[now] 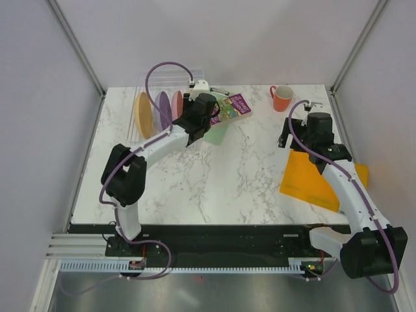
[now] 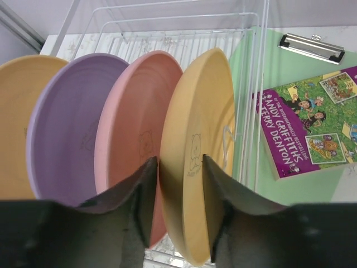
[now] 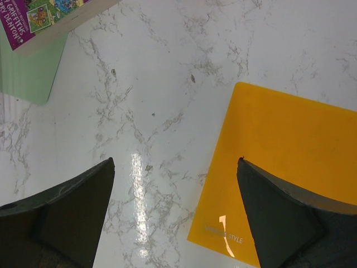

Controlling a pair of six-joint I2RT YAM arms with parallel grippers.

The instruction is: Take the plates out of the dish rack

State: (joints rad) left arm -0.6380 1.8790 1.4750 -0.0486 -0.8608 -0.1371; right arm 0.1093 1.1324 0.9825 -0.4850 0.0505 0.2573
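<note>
Plates, four in number, stand on edge in a row in the dish rack, which sits at the far left of the marble table. Order from left to right in the left wrist view: yellow-orange plate, lilac plate, pink plate, second yellow-orange plate. All four lean slightly and overlap one another. Left gripper is down at the rack with one finger either side of the second yellow-orange plate, the near finger lying between it and the pink plate. The jaws are narrowed about the rim, but it cannot be determined whether the pads bear on it. Right gripper is spread wide and holds nothing; it hangs above bare marble at the left edge of an orange sheet, well apart from the rack. Just right of the rack lies a pale green sheet with a metal clip and a purple-covered book on it. An orange mug stands upright at the far right.
</note>
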